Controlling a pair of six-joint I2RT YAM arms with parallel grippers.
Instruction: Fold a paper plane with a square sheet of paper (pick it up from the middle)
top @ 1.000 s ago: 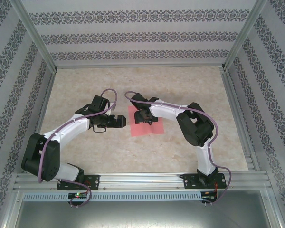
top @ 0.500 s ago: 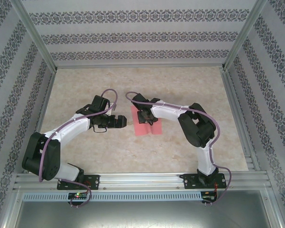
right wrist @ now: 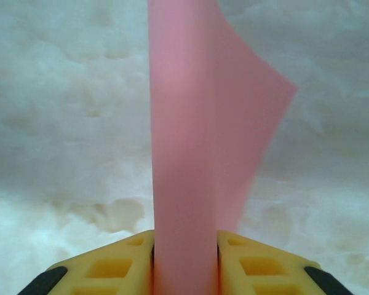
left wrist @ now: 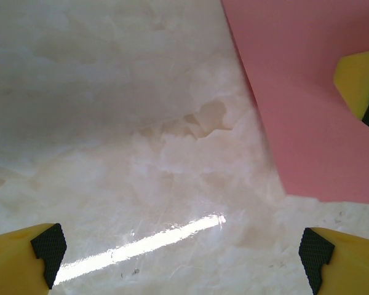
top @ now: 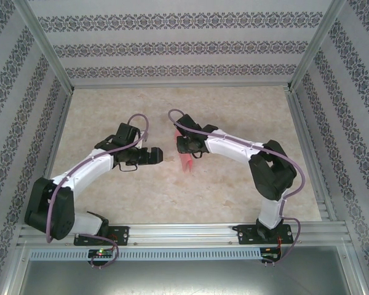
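Right claw [right wrist: 184, 261] pinching the square sheet of paper [right wrist: 183, 141] at its middle, left claw [left wrist: 181, 249] spread wide beside it.

Nearest me, the left claw [top: 155, 157] hangs over the bare marbled bench [top: 141, 203], with the sheet's edge [left wrist: 307, 104] close ahead of it but apart. Beyond it, the right claw [top: 187, 147] covers the paper's middle from above, so only a narrow pink sliver [top: 186, 161] shows beneath it. From the wrist, the sheet rises doubled between the yellow fingers [right wrist: 111, 267], its far corner splaying right. A second ago it lay flat and square on the bench. Now it is gathered and raised, and the right arm is higher.
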